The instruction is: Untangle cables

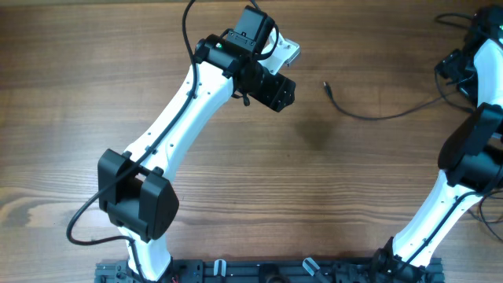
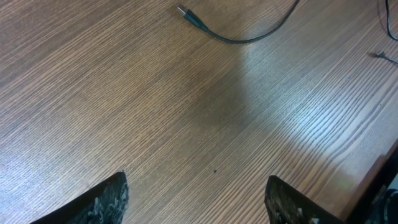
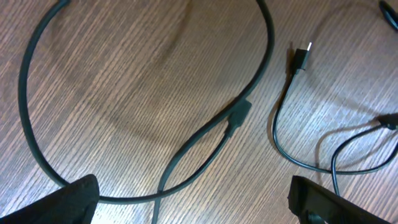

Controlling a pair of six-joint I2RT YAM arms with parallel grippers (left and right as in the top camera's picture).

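On table (image 1: 157,47), cable (image 1: 377,118) lies left-right, plug (image 1: 326,85) leftward

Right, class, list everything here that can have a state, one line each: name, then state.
Left gripper: open, empty.
Right gripper: open, empty.
Outstretched cable: loose, gently curved, plug end free.
Looped cable: lying in a wide loop, two strands meeting at its connector.
Thin cable: curved, plug unplugged, lying free.
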